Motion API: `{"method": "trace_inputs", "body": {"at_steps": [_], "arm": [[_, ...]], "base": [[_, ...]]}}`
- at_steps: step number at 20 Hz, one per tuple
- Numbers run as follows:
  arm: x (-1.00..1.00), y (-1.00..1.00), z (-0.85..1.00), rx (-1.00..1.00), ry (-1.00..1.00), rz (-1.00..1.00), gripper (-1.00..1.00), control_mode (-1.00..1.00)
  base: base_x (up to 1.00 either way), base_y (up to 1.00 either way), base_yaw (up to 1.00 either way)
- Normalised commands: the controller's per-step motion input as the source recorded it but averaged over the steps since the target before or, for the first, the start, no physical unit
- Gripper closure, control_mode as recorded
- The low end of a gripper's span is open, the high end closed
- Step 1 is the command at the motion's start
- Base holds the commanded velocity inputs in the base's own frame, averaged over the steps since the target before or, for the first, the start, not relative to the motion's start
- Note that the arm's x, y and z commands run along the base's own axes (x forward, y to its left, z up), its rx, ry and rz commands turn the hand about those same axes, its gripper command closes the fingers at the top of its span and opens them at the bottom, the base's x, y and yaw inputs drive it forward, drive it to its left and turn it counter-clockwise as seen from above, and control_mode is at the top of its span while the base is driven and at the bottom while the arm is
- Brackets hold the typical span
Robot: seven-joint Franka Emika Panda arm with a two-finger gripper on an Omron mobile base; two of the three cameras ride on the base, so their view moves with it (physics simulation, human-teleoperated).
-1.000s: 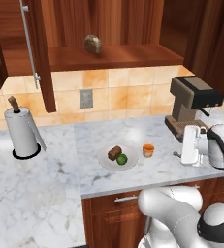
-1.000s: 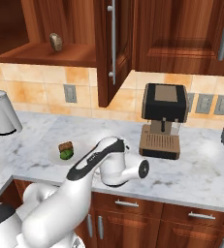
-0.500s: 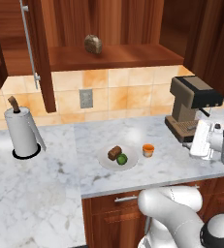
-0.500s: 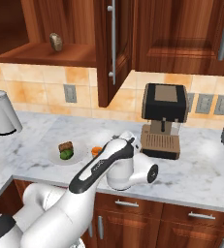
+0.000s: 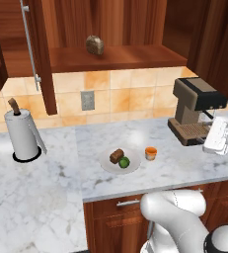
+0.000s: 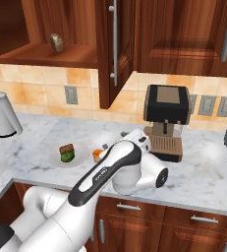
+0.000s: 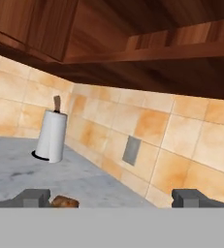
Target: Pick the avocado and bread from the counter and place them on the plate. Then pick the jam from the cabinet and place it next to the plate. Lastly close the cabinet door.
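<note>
Plate work looks done, cabinet is what's left. The round shallow white plate (image 5: 107, 166) sits mid-tabletop on the white-and-grey veined marble tabletop (image 5: 46, 188). On it are the small dark green avocado ball (image 5: 124, 161) and the dark brown blocky bread chunk (image 5: 117, 155), touching each other. The squat orange-lidded jam jar (image 5: 151, 153) stands just beside the plate on its right, apart from the rim. The hand (image 7: 112, 197) is wide open and holds nothing. It hangs low over the tabletop at the right end, by the black-and-brown coffee machine (image 5: 197, 111). Key relation: the tall reddish-brown cabinet door with the long vertical silver bar handle (image 5: 41, 59) lies up and to the robot's left of the hand, well apart, beyond the plate. Its long axis is vertical and it stands out from the cabinet front, roughly edge-on to the shelf. A second handled panel (image 6: 116, 49) stands out on the shelf's right side, nearer the hand. I read that as two open leaves and can't tell which one the task means. Only one arm, so no choice there. Counts: one avocado, one bread, one jam, one plate, one speckled grey-brown lump (image 5: 95, 45) on the shelf board, one white paper-towel roll (image 5: 21, 134), one coffee machine.
</note>
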Motion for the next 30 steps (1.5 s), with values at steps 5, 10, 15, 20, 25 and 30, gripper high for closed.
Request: {"method": "trace_inputs", "body": {"at_steps": [5, 10, 15, 20, 25, 30], "arm": [[-0.05, -0.02, 0.33, 0.06, -0.09, 0.00, -1.00, -1.00], [-0.02, -0.01, 0.24, 0.01, -0.01, 0.00, -1.00, -1.00], [0.00, -0.10, 0.18, 0.00, -0.02, -0.02, -1.00, -1.00], [0.00, -0.27, 0.18, 0.00, -0.10, -0.04, -1.00, -1.00], [0.00, -0.25, 0.15, 0.00, -0.12, -0.01, -1.00, -1.00], [0.00, -0.15, 0.21, 0.00, -0.16, 0.00, -1.00, -1.00]], "base": [[0.00, 0.00, 0.00], [0.00, 0.00, 0.00], [0.00, 0.00, 0.00], [0.00, 0.00, 0.00], [0.00, 0.00, 0.00], [0.00, 0.00, 0.00]]}}
